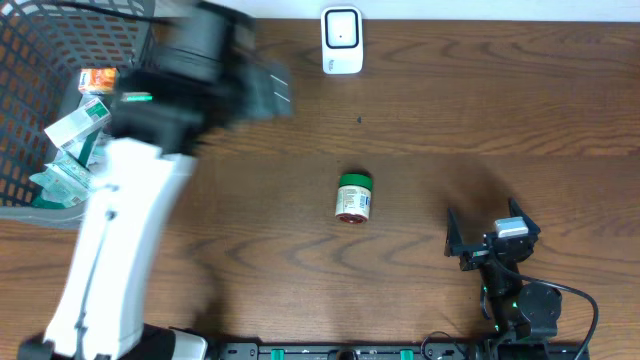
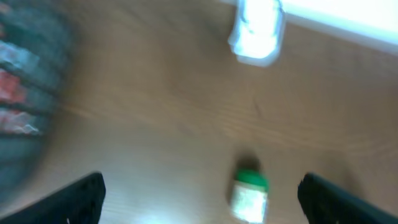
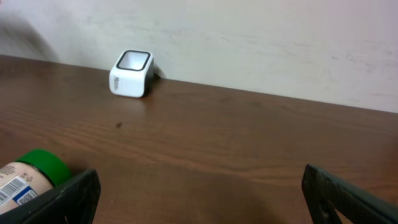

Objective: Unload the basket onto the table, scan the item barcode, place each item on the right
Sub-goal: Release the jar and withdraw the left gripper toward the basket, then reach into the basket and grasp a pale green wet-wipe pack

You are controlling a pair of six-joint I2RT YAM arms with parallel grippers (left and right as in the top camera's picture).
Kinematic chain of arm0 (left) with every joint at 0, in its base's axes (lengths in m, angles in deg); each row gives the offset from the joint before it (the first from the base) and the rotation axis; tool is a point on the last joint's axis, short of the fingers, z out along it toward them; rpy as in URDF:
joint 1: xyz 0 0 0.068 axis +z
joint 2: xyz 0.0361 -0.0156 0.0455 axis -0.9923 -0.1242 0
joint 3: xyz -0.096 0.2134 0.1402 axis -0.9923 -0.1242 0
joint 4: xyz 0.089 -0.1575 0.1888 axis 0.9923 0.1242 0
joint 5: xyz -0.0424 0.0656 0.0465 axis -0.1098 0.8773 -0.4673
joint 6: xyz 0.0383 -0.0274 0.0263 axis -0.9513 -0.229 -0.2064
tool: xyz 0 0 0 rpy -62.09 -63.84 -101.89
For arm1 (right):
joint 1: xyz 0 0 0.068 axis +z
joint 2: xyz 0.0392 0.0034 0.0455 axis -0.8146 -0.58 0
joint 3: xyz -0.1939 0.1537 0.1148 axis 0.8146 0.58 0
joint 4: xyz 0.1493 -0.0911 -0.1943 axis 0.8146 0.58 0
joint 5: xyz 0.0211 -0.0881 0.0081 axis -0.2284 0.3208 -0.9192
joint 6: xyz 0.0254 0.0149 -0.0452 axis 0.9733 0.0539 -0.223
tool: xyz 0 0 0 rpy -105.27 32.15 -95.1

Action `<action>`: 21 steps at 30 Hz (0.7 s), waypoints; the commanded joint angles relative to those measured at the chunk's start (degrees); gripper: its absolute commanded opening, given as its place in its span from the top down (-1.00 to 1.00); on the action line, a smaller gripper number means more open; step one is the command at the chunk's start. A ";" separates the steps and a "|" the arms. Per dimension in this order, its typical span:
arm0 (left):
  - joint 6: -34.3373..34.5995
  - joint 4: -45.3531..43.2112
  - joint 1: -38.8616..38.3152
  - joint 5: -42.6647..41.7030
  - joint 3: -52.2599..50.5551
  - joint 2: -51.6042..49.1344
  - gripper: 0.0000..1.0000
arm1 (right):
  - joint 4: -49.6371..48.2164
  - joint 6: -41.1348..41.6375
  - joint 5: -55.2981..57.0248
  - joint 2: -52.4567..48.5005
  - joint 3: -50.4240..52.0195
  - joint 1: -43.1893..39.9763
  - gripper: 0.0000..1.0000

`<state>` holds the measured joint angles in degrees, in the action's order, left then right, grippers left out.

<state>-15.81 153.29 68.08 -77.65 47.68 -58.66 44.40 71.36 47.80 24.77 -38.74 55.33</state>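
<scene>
Left claw (image 2: 199,186) and right claw (image 3: 200,177) gape; bottle (image 1: 353,197) lies sideways.

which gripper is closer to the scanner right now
Left. The left gripper is just left of the scanner, near the basket; the right gripper is far off, toward the front right.

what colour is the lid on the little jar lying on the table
Green lid, clearest in the overhead view.

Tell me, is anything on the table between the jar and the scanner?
Nothing visible does. The table between jar and scanner is bare but for a tiny speck; the basket stands far left.
</scene>
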 commanded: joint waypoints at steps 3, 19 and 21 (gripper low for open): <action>-3.50 1.38 18.21 6.45 9.29 0.90 -0.99 | 0.20 0.22 0.15 0.22 0.07 0.17 -0.99; -0.92 1.95 43.50 7.89 4.35 -10.25 -1.00 | 0.22 0.22 0.15 0.22 0.07 0.17 -0.99; -0.92 2.34 43.50 10.84 3.72 -12.50 -0.98 | 0.22 0.22 0.15 0.22 0.07 0.17 -0.99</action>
<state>-17.01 155.02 111.38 -70.72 52.76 -67.95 44.40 71.36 47.80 24.77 -38.74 55.33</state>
